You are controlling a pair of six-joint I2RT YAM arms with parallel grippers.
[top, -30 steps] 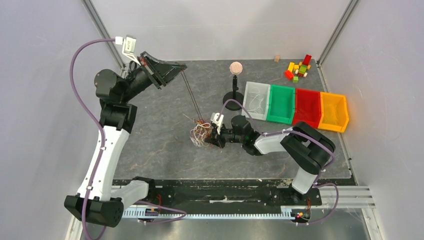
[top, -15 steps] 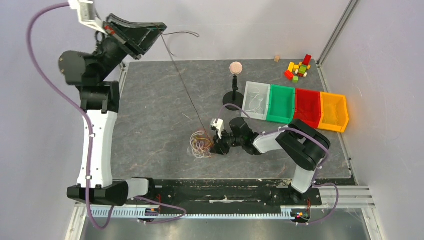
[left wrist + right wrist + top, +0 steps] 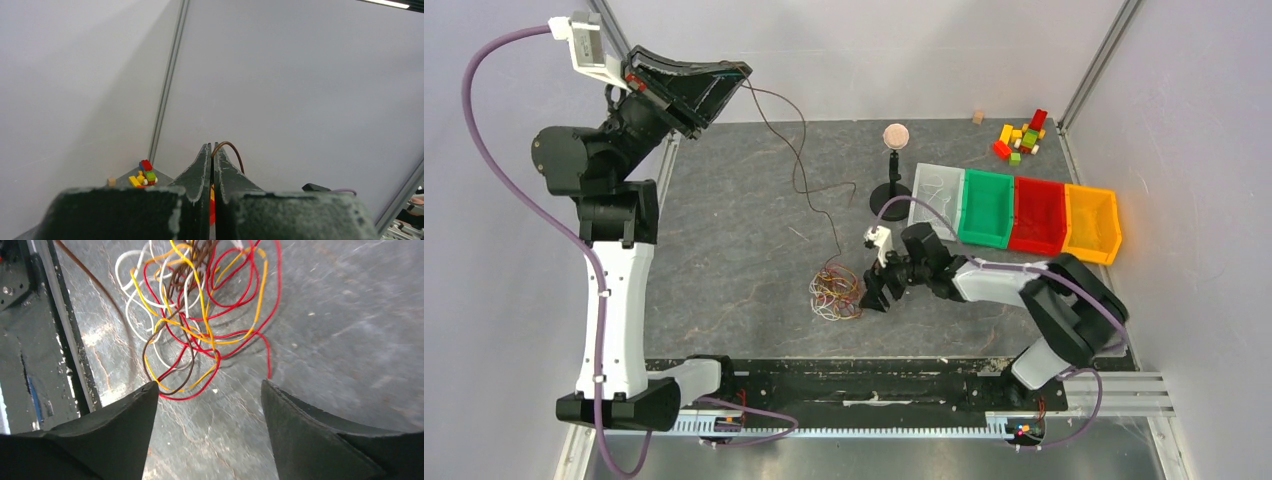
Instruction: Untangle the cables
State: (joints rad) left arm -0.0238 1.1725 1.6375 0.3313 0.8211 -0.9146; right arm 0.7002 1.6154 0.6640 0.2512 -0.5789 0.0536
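Two states at once — my left end effector [image 3: 740, 72] was raised high over the far-left corner, jaws pressed together on a brown wire [image 3: 801, 150] that trailed down to the cables [image 3: 835, 294]. That tangle lay on the surface [image 3: 724, 250], near its front edge. My right end effector [image 3: 870, 297] stood spread just beside it, gripping nothing.

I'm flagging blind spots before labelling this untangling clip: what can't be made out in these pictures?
- Left wrist view: the brown cable drops behind the body of the left gripper; its run downward is hidden.
- Right wrist view: the top edge cuts off the tangle; its upper loops are unseen.
- Top view: crossings in the tangle and the brown cable's lower end are too small to trace; the white strands in the clear bin, too small to count.
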